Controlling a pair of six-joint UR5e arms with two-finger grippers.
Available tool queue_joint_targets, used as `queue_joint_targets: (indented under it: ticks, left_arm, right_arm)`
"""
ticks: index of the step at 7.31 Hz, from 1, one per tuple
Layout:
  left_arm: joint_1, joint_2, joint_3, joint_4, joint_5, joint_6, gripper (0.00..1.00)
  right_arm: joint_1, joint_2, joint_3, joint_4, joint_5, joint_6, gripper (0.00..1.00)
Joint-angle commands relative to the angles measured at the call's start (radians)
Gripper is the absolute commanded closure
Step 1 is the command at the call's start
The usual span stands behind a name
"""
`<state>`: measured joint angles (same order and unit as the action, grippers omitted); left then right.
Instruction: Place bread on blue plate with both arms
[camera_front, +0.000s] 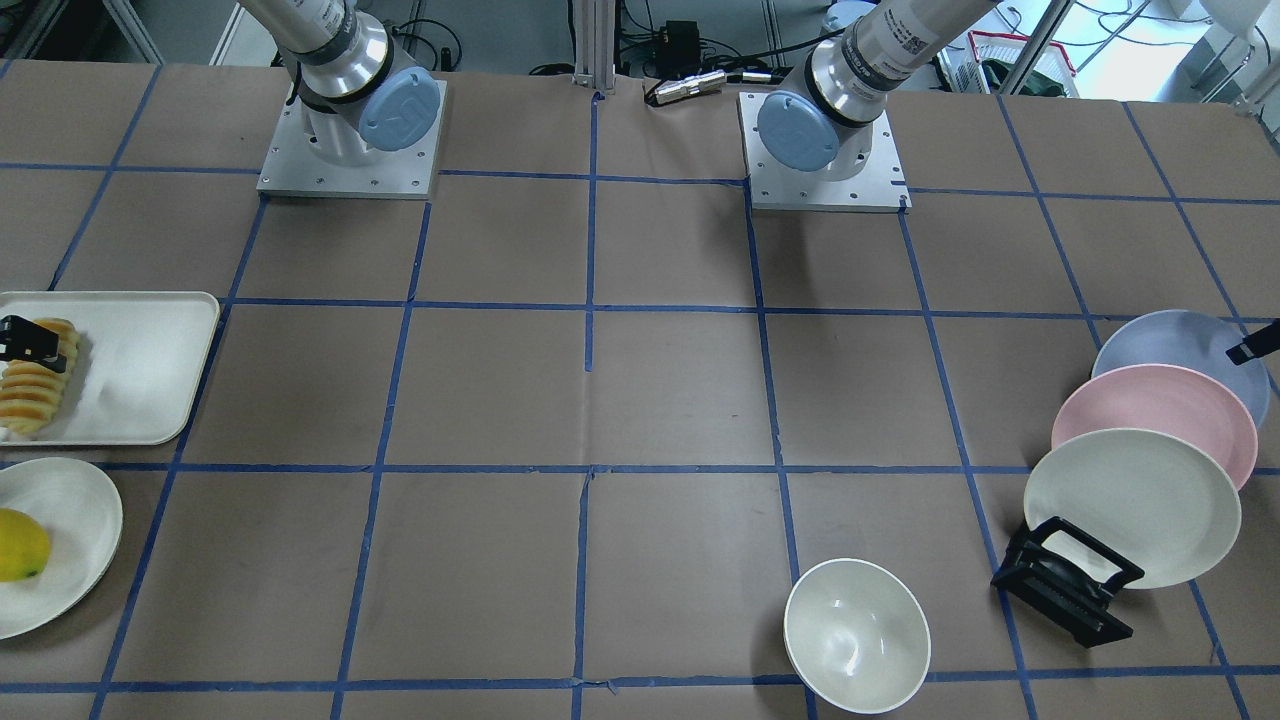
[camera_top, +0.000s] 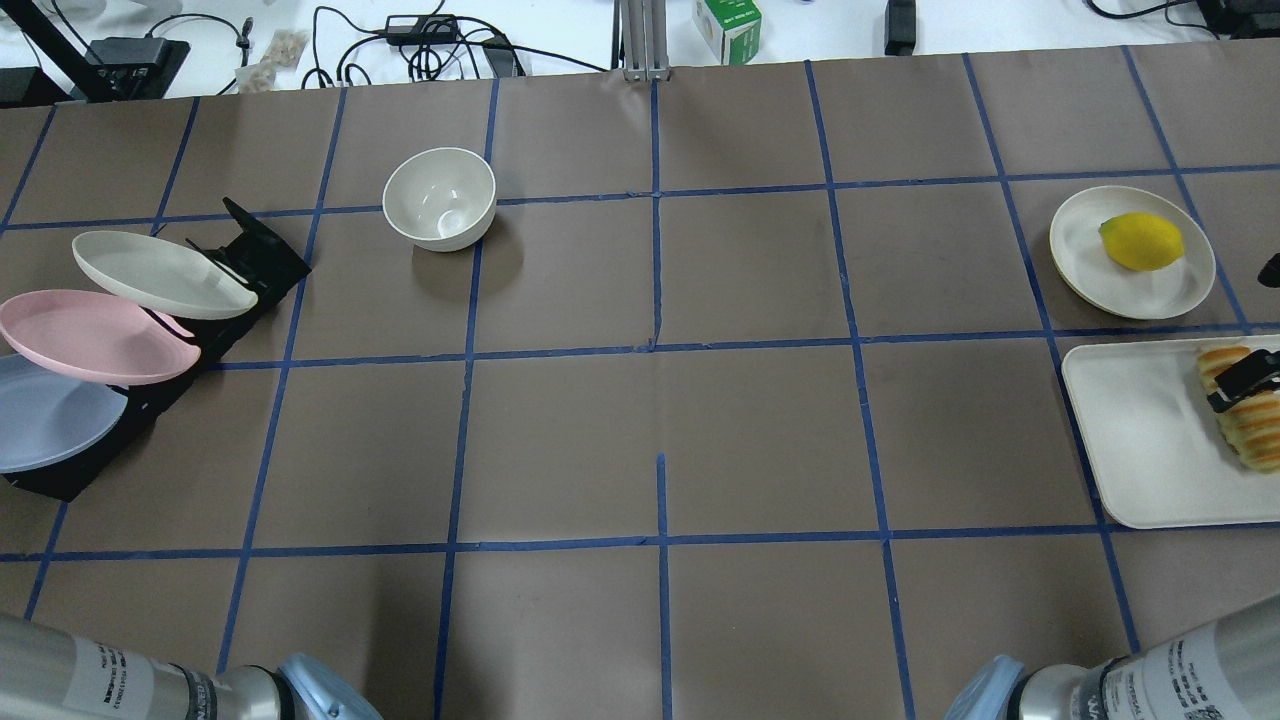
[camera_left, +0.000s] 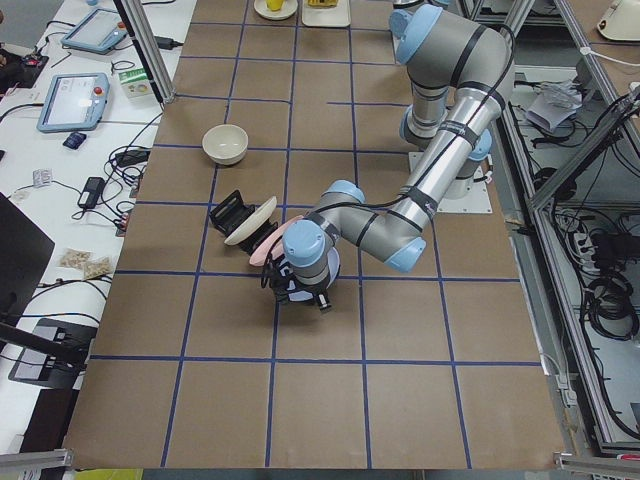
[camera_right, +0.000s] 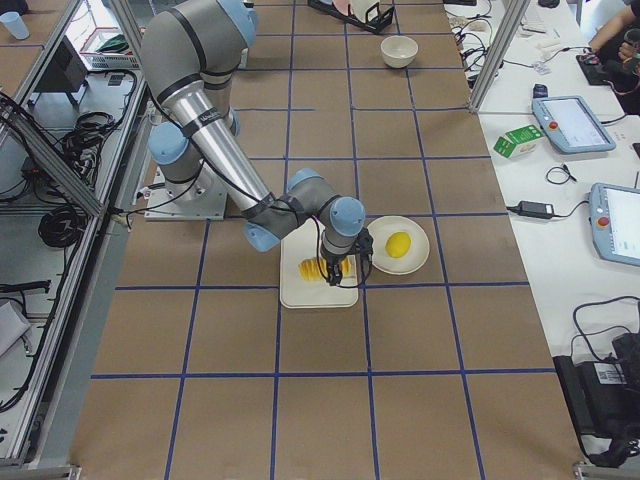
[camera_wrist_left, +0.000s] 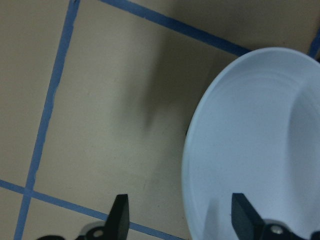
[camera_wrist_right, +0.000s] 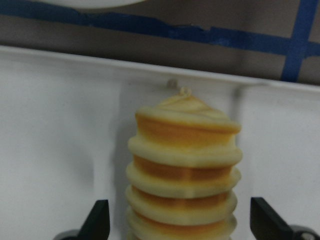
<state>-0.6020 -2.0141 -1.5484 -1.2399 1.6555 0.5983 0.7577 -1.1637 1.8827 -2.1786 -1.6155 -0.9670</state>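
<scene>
A brown table (camera_front: 660, 400) gridded in blue tape, with an arm reaching to each far end.

The bread (camera_wrist_right: 182, 170) lies flat on a white tray (camera_top: 1130, 430). The right gripper (camera_wrist_right: 181, 205) is lowered over it, fingers spread wide on either side of the loaf (not pinching it, as far as the wrist view shows). At the other end the blue plate (camera_wrist_left: 250, 140) leans in a black rack (camera_front: 1065, 580) behind a pink plate (camera_front: 1150, 410) and a cream plate (camera_front: 1130, 500). The left gripper (camera_wrist_left: 180, 205) is parted too, one finger over the plate's face and the other outside its rim.
</scene>
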Motion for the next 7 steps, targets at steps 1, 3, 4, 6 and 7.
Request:
queue_joint_targets:
  ticks: [1, 3, 4, 6, 7]
  left_arm:
    - [-0.001, -0.002, 0.001, -0.003, 0.003, 0.000, 0.48]
    - [-0.001, -0.003, 0.001, -0.010, 0.003, 0.000, 0.68]
    - [0.001, -0.002, 0.002, -0.026, 0.003, 0.000, 0.85]
    - [0.001, 0.000, 0.005, -0.053, 0.004, 0.000, 1.00]
    - [0.001, 0.000, 0.017, -0.055, 0.006, -0.002, 1.00]
  right_arm:
    - [0.000, 0.006, 0.006, -0.026, 0.003, 0.007, 0.00]
    - [0.000, 0.007, 0.006, -0.030, 0.000, 0.014, 0.00]
    - [0.000, 0.007, 0.004, -0.032, -0.003, 0.014, 0.00]
    - [0.000, 0.007, 0.004, -0.032, -0.004, 0.018, 0.00]
    - [0.000, 0.009, 0.006, -0.033, -0.001, 0.011, 0.01]
